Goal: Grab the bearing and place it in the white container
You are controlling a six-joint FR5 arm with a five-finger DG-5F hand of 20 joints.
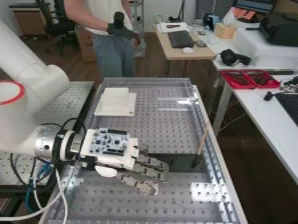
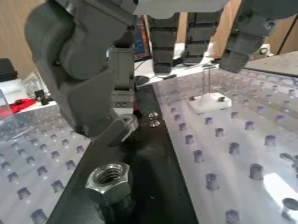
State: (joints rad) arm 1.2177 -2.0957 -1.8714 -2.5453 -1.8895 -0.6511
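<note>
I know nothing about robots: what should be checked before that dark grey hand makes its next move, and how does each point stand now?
1. Dark grey robot hand over the bench: ok.
2. Small silver metal ring, probably the bearing, securely held: cannot tell; it is right by the hand.
3. Flat, white, rectangular container on the bench: ok, farther along it than the hand.
4. Container open on top: cannot tell.
5. Hand clear of the silver hexagonal threaded piece by the black bar: ok, a gap shows.
</note>
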